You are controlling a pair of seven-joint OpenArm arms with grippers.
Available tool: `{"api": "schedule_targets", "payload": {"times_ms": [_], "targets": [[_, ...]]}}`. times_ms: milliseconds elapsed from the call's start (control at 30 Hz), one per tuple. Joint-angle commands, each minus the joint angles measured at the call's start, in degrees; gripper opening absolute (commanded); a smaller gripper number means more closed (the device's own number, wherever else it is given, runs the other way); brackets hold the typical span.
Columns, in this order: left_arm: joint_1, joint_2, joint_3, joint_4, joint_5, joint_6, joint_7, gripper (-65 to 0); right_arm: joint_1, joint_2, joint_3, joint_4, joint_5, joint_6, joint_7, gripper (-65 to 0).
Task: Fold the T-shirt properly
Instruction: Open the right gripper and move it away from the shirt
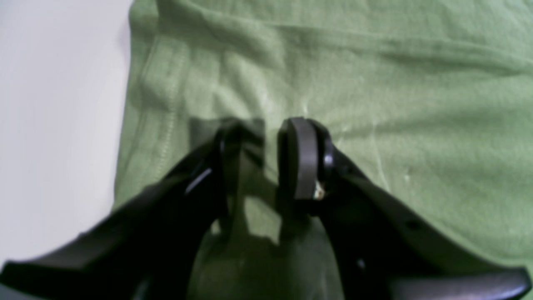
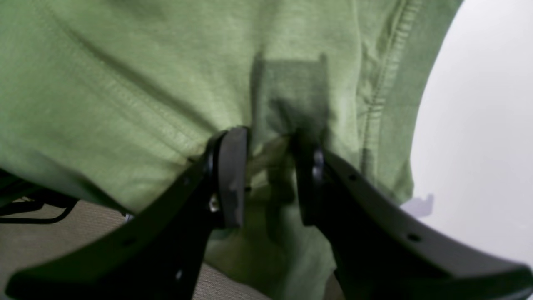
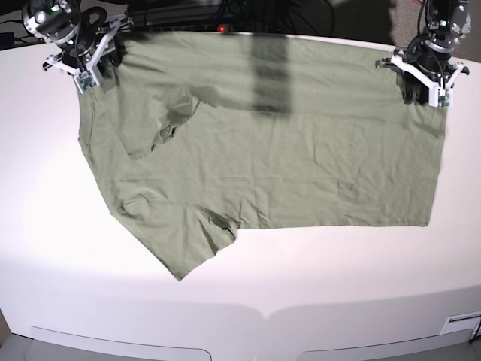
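Note:
The sage-green T-shirt point(image 3: 285, 150) lies spread on the white table, neck end to the left, with one sleeve point(image 3: 161, 124) folded in over the chest and the other point(image 3: 188, 241) pointing toward the front. My left gripper point(image 3: 426, 90) sits on its far right corner. In the left wrist view its jaws point(image 1: 264, 158) stand a little apart over the cloth point(image 1: 395, 104) beside a stitched hem. My right gripper point(image 3: 92, 69) is at the far left corner. Its jaws point(image 2: 270, 166) are likewise apart, with the green fabric point(image 2: 104, 83) showing in the gap where it overhangs the table edge.
The white table point(image 3: 240, 293) runs wide in front of the shirt and to both sides. Dark cables and equipment point(image 3: 225, 11) lie beyond the far edge. A beige floor point(image 2: 50, 246) shows under the overhanging cloth. A dark shadow band point(image 3: 267, 75) crosses the shirt's back part.

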Motion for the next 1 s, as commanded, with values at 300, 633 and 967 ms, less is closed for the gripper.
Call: {"api": "schedule_targets", "payload": {"times_ms": [300, 633, 967], "targets": [[3.0, 0.4, 0.8, -1.8, 3.0, -0.3, 16.9, -46.1, 6.9, 0.5, 0.3, 0.8, 0.5, -0.3, -2.0, -45.8], [3.0, 0.4, 0.8, -1.3, 3.0, -0.3, 17.6, -46.1, 7.5, 0.5, 0.3, 0.8, 3.4, -0.3, -1.9, -45.8], [3.0, 0.4, 0.8, 4.3, 3.0, -0.3, 20.7, -46.1, 7.5, 0.5, 0.3, 0.8, 3.4, -0.3, -1.7, -45.8]]}}
